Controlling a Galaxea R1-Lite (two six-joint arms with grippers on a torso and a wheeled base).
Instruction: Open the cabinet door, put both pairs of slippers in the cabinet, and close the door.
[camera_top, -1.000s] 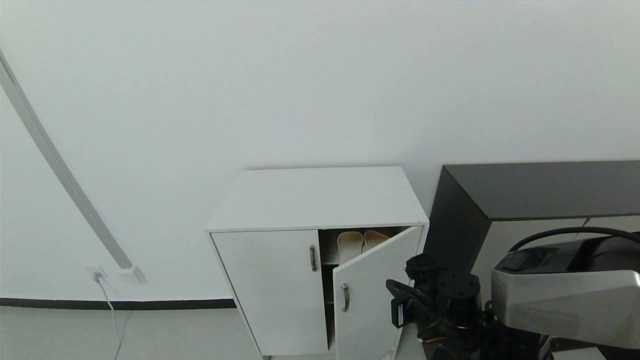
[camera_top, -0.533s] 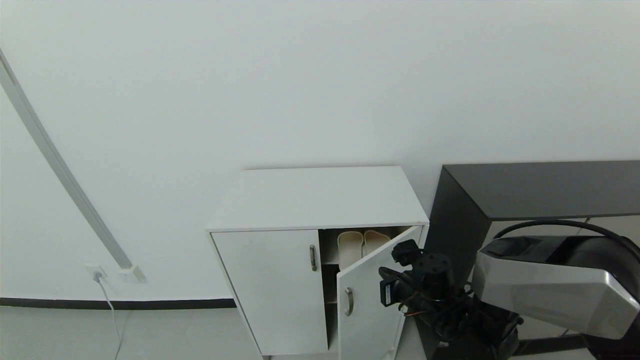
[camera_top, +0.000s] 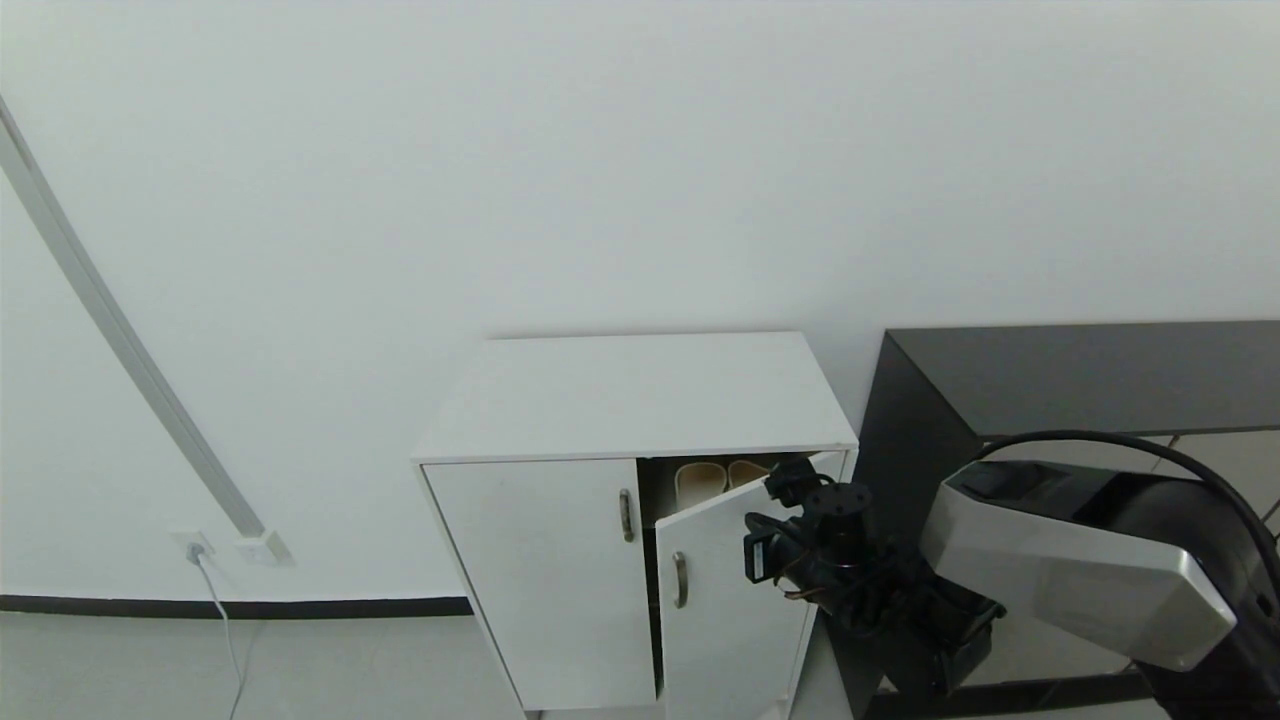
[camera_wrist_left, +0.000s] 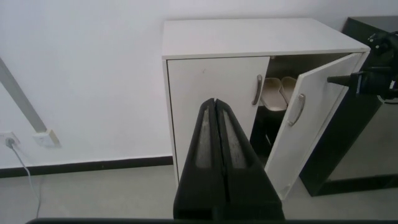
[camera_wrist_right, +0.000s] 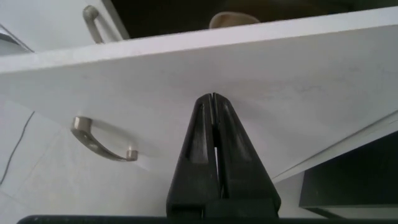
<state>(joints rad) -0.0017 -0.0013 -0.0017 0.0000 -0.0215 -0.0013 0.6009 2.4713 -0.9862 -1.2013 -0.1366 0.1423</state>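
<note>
The cabinet door (camera_top: 710, 620) swings nearer shut as the right gripper (camera_wrist_right: 214, 98), closed & empty, pushes it; slippers (camera_top: 700, 478) are inside, door's not shut yet.

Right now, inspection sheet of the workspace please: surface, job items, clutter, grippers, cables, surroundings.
Surface: white cabinet standing on pale floor.
Job's things: right door ajar, left door shut; beige slippers on the upper shelf inside.
Clutter: nothing seen.
Grippers: right gripper shut, tip at the right door's outer face; left gripper shut, held back from the cabinet.
Cables: cord plugged into wall socket.
Surroundings: white wall, dark table beside the cabinet.
</note>
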